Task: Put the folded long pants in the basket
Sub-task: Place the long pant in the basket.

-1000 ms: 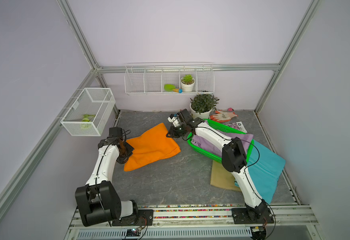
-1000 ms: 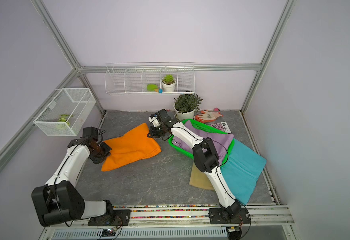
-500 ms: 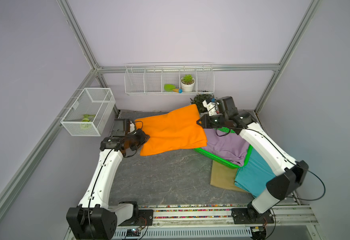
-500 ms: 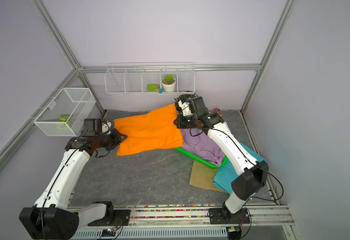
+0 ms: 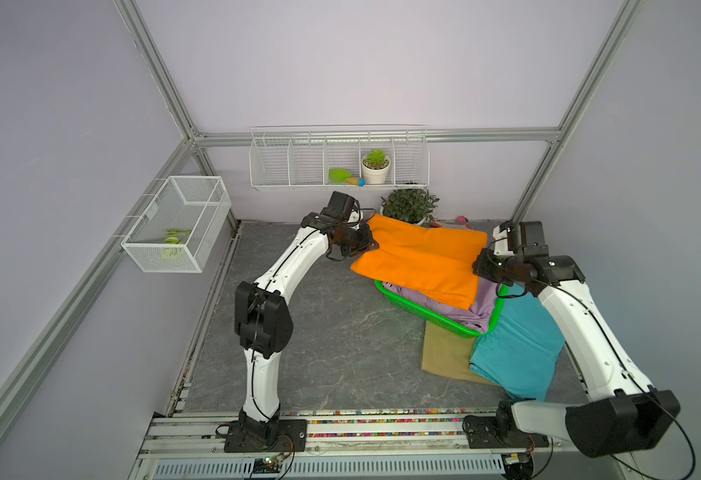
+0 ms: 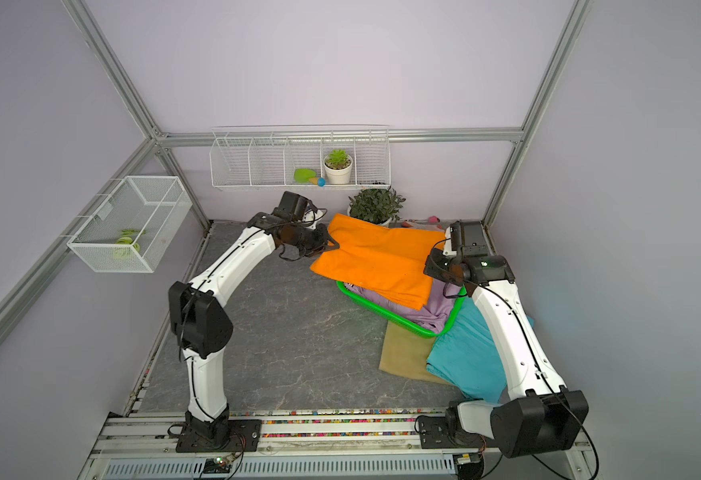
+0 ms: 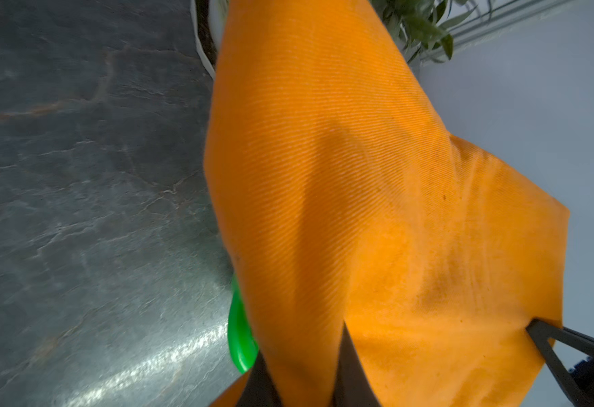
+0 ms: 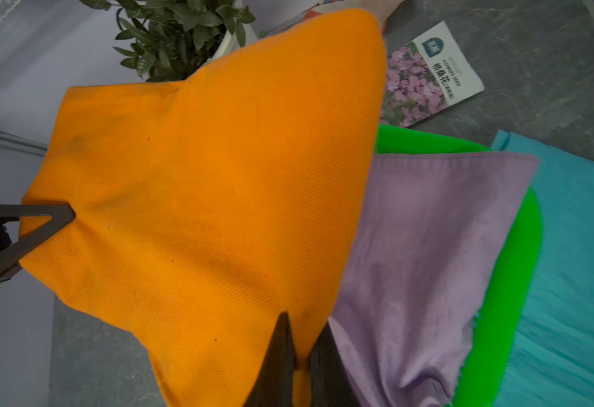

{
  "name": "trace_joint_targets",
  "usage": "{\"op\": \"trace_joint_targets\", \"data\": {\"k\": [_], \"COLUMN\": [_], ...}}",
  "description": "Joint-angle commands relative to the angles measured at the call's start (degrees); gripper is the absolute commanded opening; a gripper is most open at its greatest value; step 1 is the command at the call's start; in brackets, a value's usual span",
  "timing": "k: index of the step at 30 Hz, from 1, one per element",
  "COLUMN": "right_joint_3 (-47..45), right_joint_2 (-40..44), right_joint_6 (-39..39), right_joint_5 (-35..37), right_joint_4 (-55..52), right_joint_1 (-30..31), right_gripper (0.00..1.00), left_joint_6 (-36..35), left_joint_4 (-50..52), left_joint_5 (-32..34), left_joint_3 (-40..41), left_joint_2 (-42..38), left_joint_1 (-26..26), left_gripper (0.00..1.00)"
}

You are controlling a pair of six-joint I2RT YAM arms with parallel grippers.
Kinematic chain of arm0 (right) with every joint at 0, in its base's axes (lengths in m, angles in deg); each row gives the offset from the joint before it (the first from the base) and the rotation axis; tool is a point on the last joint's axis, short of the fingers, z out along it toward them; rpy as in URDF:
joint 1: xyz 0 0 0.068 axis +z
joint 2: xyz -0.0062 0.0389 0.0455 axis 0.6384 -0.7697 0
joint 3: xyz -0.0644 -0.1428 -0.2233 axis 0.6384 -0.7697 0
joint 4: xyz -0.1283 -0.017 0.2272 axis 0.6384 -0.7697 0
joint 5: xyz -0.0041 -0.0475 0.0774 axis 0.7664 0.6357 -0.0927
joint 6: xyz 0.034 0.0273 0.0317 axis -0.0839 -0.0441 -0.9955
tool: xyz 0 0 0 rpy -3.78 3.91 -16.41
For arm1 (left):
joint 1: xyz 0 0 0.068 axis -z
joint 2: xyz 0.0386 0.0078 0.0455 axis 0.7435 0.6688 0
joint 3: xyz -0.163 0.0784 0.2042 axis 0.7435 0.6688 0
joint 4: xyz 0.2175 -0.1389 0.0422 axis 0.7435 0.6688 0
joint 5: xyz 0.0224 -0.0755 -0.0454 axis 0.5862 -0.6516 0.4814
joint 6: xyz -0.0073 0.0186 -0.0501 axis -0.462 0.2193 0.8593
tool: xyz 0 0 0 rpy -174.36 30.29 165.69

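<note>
On the grey, marble-veined floor (image 5: 319, 332) a packet (image 8: 433, 70) reads "FLOWERS SEED", while the left gripper (image 5: 374, 246) and right gripper (image 5: 476, 266) each pinch opposite edges of the twill orange pants (image 5: 423, 262), slung above the perforated green plastic basket (image 5: 436, 322) holding soft lilac pants (image 5: 482, 309).

I get bright, even light in both top views; the left wrist view is dimmer and blurred, with glare on the floor (image 7: 168, 356).
</note>
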Motion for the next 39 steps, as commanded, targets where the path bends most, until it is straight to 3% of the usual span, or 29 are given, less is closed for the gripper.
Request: {"op": "trace_joint_targets", "data": {"k": [1,8,12,20,30,31,32,34,37,39], "right_joint_3": [-0.8,-0.5,-1.2,-3.6,-7.6,-8.6,-9.5,-10.2,-8.9,-8.7], "right_joint_2": [2.4,-1.0,-2.8,-1.4,-4.3,-4.1,-3.9,-4.4,-5.5,-4.6], "right_joint_6": [-0.4,0.1,-0.2,0.8,0.5,1.1,1.7,1.8,0.5,0.5], "right_joint_5": [9.6,15.3,19.0,18.3,20.6,19.9,19.0,17.8,17.0,16.7], "right_joint_4": [-4.5,-10.0,-15.1,-18.0,-19.7,-18.9,-17.8,-16.6,-16.8,-15.9], "right_joint_1": [-2.2,-2.8,-2.9,-2.9,-2.8,-2.8,-2.7,-2.7,-2.7,-2.7], "right_gripper": [0.0,0.0,0.0,0.0,0.0,0.0,0.02,0.14,0.4,0.48], "left_joint_6": [-1.9,-1.4,-1.2,-0.5,-2.5,-3.0,-3.7,-4.4,-5.1,-5.5], "left_joint_4": [3.5,12.8,13.6,13.1,15.1,15.8,16.7,17.2,16.6,15.8], "left_joint_5": [1.6,-4.0,-4.6,-11.6,-8.1,-7.8,-7.5,-7.4,-6.4,-5.9], "left_joint_3": [-9.4,-28.6,-27.7,-28.0,-28.2,-28.8,-29.6,-30.0,-29.9,-29.4], "left_joint_2": [5.8,19.6,20.7,22.0,24.9,25.2,25.4,24.7,22.5,20.4], "left_joint_1": [-0.8,0.7,0.9,1.8,3.4,3.3,3.3,3.1,3.0,2.9], "left_gripper": [0.0,0.0,0.0,0.0,0.02,0.13,0.18,0.27,0.52,0.67]}}
